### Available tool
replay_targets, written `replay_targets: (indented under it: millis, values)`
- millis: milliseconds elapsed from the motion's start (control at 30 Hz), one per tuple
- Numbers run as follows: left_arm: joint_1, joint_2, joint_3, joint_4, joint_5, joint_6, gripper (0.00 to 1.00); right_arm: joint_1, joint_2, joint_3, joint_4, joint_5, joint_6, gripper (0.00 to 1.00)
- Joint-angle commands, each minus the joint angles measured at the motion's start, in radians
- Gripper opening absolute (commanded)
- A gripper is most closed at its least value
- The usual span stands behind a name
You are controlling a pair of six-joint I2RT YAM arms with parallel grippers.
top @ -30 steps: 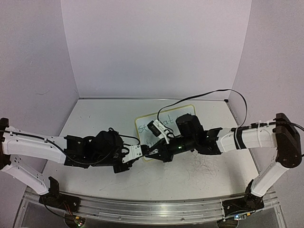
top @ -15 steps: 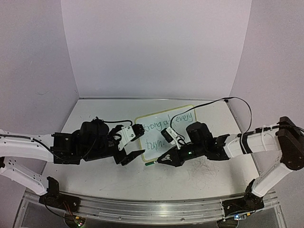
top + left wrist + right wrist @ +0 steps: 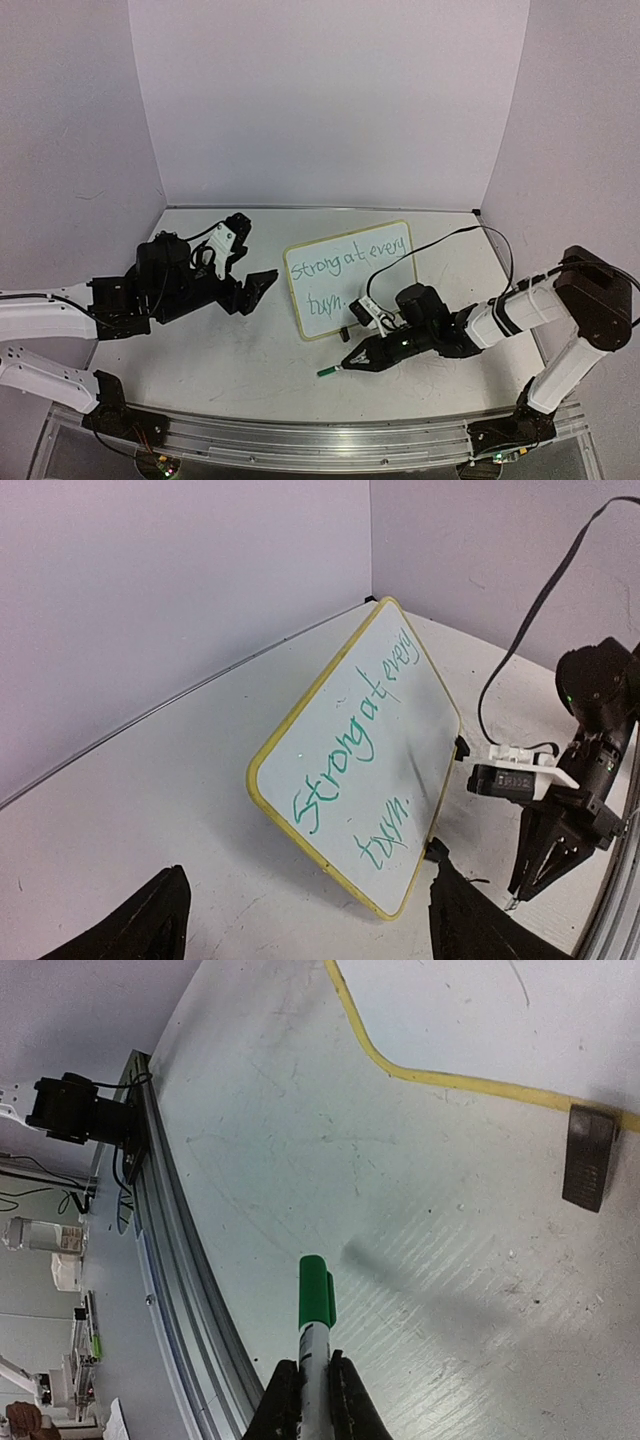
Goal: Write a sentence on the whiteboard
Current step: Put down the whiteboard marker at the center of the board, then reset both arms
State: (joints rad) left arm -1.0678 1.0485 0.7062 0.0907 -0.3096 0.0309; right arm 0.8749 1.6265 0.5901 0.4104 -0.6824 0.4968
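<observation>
Whiteboard (image 3: 350,278) just beside spread left fingers (image 3: 262,283)

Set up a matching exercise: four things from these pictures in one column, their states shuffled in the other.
Things:
1. whiteboard
2. marker
3. left gripper
4. right gripper

States:
A. jaws shut on the marker
B. bears green writing
C. jaws apart, nothing between
D. green end, off the board

Pairs: 1-B, 2-D, 3-C, 4-A
</observation>
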Motion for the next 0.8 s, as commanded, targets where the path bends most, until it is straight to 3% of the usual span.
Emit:
replay_targets:
  millis: [0,333,500,767]
  values:
    - [0.013,-0.030,-0.021,0.063,0.022,-0.079,0.84,0.001,0.036,-0.028,0.100,0.013,0.063,0.14]
    - [0.026,-0.080,-0.048,0.064,-0.057,-0.135,0.84,-0.015,0.008,-0.092,0.099,0.184,0.115,0.36]
    - [0.029,-0.084,-0.044,0.063,-0.101,-0.154,0.86,-0.017,-0.080,-0.064,-0.090,0.379,0.103,0.43]
    - [0.069,-0.105,-0.032,0.055,-0.213,-0.213,0.87,-0.042,-0.414,0.002,-0.359,0.680,0.034,0.54]
